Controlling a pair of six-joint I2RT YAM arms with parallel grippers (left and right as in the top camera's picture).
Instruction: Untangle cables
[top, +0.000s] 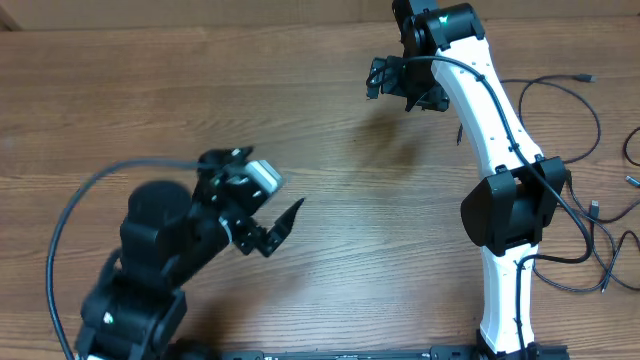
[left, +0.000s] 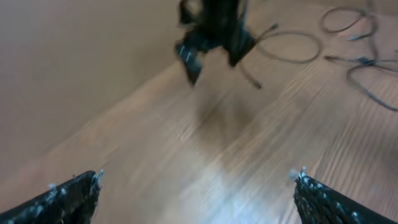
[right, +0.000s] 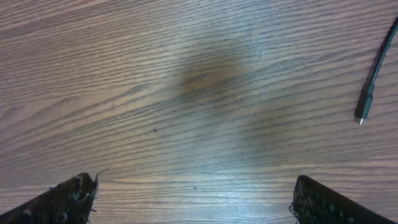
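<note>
We see both left gripper and right gripper released; thin black cables lie at the brown wooden table's right edge.

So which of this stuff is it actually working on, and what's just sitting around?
Part of the job:
- thin black cables, loose on the robot's right side
- left gripper, open, holding nothing
- right gripper, open, holding nothing

Just there:
- wooden table
- thicker black wiring fixed to the arms
</note>
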